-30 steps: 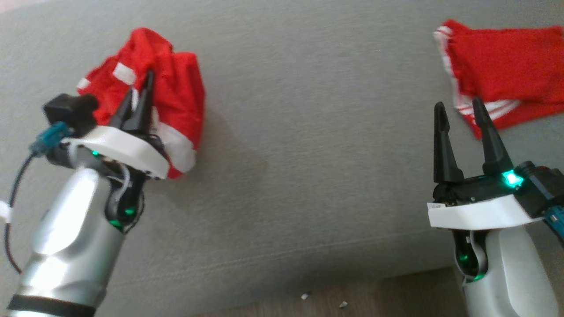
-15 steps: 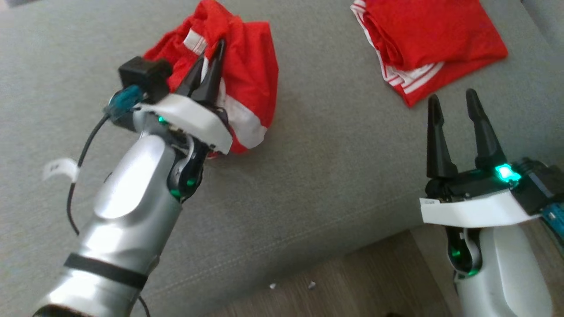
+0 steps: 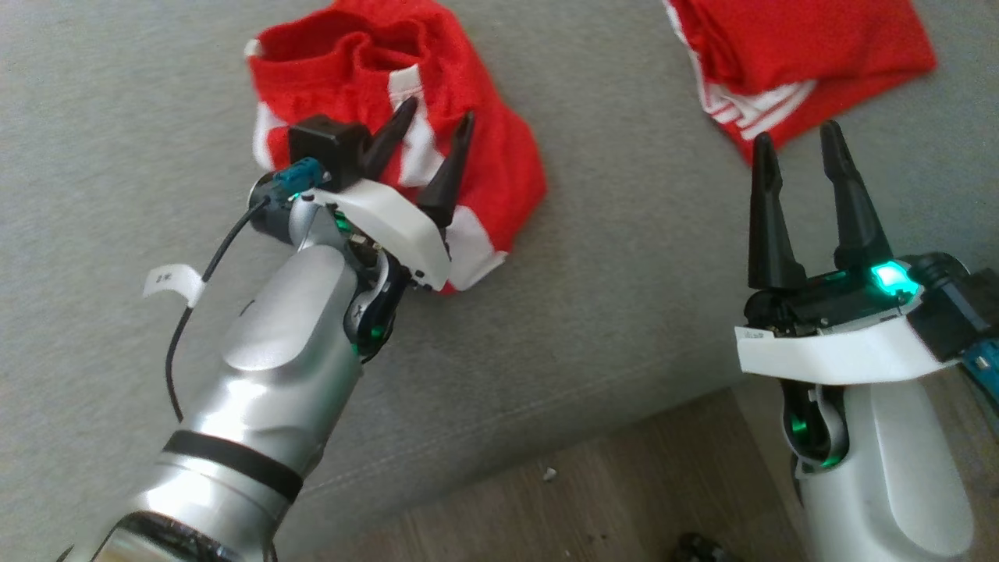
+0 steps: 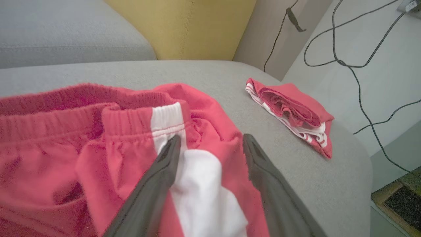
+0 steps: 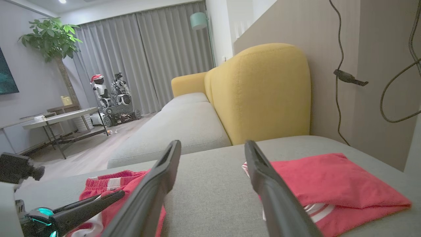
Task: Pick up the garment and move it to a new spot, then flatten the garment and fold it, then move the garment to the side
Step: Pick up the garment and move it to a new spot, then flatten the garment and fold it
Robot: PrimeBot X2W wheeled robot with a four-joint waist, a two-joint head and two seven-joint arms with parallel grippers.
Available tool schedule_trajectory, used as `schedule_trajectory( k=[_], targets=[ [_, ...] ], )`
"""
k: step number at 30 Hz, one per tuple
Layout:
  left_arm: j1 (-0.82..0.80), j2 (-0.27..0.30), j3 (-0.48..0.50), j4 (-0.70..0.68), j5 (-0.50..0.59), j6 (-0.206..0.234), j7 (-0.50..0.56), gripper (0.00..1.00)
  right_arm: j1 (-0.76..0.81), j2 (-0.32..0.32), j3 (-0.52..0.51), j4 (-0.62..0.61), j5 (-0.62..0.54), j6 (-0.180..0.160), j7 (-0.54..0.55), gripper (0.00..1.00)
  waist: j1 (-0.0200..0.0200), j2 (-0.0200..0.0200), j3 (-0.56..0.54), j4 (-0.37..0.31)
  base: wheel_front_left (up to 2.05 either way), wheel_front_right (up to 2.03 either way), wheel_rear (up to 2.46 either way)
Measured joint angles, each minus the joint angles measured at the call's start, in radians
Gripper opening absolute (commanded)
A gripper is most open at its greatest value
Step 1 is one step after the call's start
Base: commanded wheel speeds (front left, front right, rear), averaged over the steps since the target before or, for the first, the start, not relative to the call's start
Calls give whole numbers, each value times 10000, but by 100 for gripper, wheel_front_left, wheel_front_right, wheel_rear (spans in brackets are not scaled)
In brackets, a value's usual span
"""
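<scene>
Garment (image 3: 499, 164), red shorts with white side panels, lies crumpled in a heap on the grey sofa seat (image 3: 624, 273), toward the robot's left, waistband (image 4: 65, 121) bunched and doubled over itself. Left gripper (image 3: 439, 112) sits right over the heap, jaws apart, nothing held; in left wrist view its two fingers straddle the white stripe (image 4: 197, 177), tips at or just above the cloth, contact can't be told. Right gripper (image 3: 794, 134) hovers off to the right, jaws apart and empty, just short of a folded red garment (image 3: 796, 39) that lies well apart from the heap. Judgement: the move to a new spot looks done, flattening not yet begun. Risks: heap is several layers deep, so a pinch here would likely catch more than one layer and the spread would drag a wad instead of opening it; a fingertip could snag in a fold as the arm lifts and tug the heap along; right gripper is close to the folded piece, same colour, and could nudge or grab the wrong one; seat's front edge and floor (image 3: 624, 507) are near, so a pull toward the robot could slide cloth off the sofa
</scene>
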Motion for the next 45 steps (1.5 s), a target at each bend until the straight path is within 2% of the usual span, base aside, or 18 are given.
schedule_trajectory(
  k=[6, 7, 14, 21, 24, 27, 30, 34, 38, 45],
  targets=[
    [467, -69, 416, -1304, -138, -35, -13, 100, 164, 4, -173, 244, 374, 0, 0, 100, 0, 0, -444, 1009, 0, 0, 0],
    [467, -69, 416, -1304, -138, -35, -13, 100, 164, 4, -173, 244, 374, 0, 0, 100, 0, 0, -444, 1009, 0, 0, 0],
    [2720, -67, 1379, -2523, 151, 240, -13, 100, 803, 6, -222, 817, 428, 0, 0, 100, 0, 0, -1443, 2397, 0, 0, 0],
    [4956, -52, 2945, -4635, 1858, 830, -13, 100, 1620, 12, -449, 888, 330, 0, 0, 100, 0, 0, -2674, 3562, 0, 0, 0],
    [6662, -36, 3866, -6013, 2504, 851, -13, 100, 2205, 25, -481, 727, 230, -2, 0, 100, -1, 0, -3343, 4002, 0, 0, 0],
    [7826, -4, 4633, -6926, 2949, 851, -13, 100, 2547, 48, -491, 543, 29, -2, 2, 100, 0, 0, -3722, 4166, 0, 0, 0],
    [8758, 12, 5003, -7651, 3384, 719, -13, 100, 2871, 69, -558, 261, -109, 0, 2, 100, -1, 0, -3975, 4209, 0, 0, 0],
    [9663, 12, 5058, -8067, 3825, 545, -13, 100, 3379, 69, -477, 81, 81, -2, 0, 100, -1, 1, -4127, 4120, 0, 0, 0],
    [10237, 12, 5014, -8203, 4550, 546, -13, 100, 3765, 92, -263, 128, 71, -2, 2, 100, -1, 0, -4237, 4012, 0, 0, 0],
    [10559, 15, 4964, -8226, 4771, 570, -13, 100, 3792, 92, -148, 140, 71, -2, 2, 100, -1, 0, -4243, 3980, 0, 0, 0]
  ],
)
